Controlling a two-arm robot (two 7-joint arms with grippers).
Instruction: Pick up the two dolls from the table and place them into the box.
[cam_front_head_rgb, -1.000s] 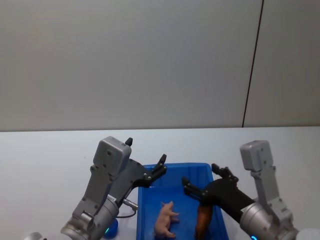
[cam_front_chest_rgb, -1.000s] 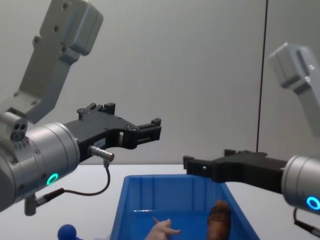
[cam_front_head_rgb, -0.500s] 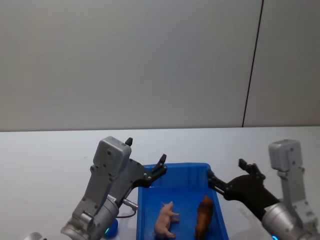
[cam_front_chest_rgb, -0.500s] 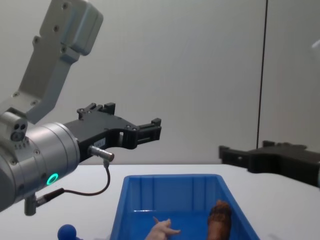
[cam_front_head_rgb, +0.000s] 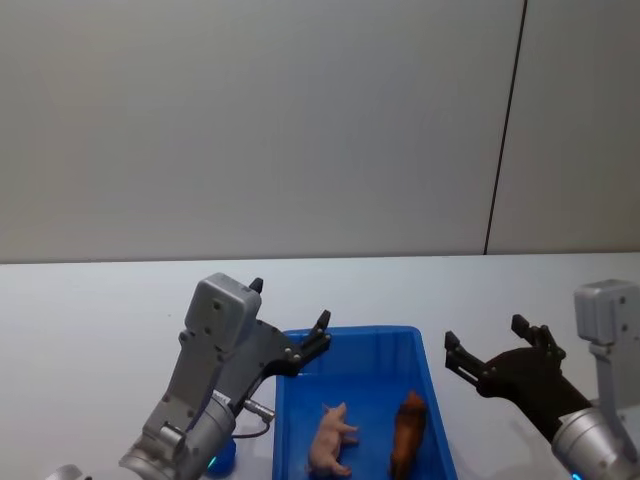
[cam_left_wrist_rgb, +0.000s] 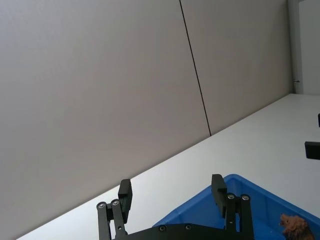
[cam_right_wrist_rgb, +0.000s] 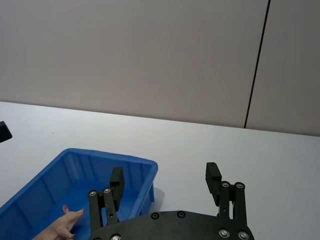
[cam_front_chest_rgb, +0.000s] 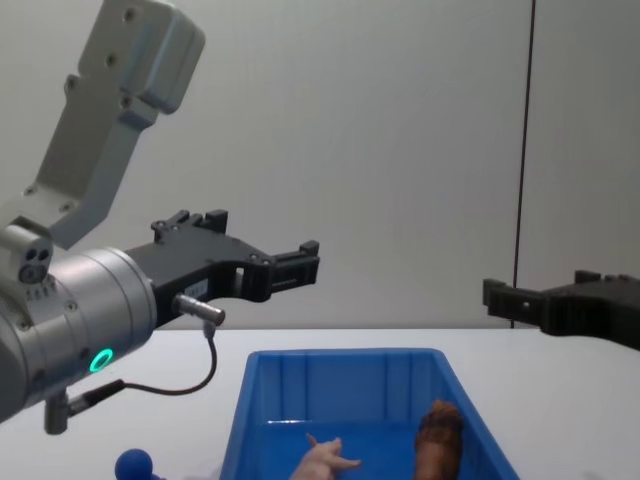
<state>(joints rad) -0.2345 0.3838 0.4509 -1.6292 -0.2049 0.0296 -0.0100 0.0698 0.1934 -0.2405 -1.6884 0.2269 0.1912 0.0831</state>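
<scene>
Lying in the box (cam_front_head_rgb: 370, 350), low in the middle of the head view, are both dolls: the pig (cam_front_head_rgb: 333, 438) on the left and the lion (cam_front_head_rgb: 407, 432) on the right, with a gap between them. The box stands on the table (cam_front_head_rgb: 90, 300). The left gripper (cam_front_head_rgb: 290, 303) hangs over the box's upper left corner, its fingers spread apart and holding nothing. The right gripper (cam_front_head_rgb: 485, 335) hovers over bare table just right of the box, its claw likewise apart and empty. From the side, the chest view sets both grippers well above the rim, the left one reaching in from the left edge and the right one from the right edge. It also shows a green-lit ring (cam_front_chest_rgb: 98, 360) on the left arm, a cable (cam_front_chest_rgb: 205, 375) looping under it, and a blue knob (cam_front_chest_rgb: 133, 463) in the lower left corner. The left wrist view catches the box's far end between its spread fingers and a tuft of the lion at the lower right. The right wrist view has the box at lower left with part of the pig inside.
</scene>
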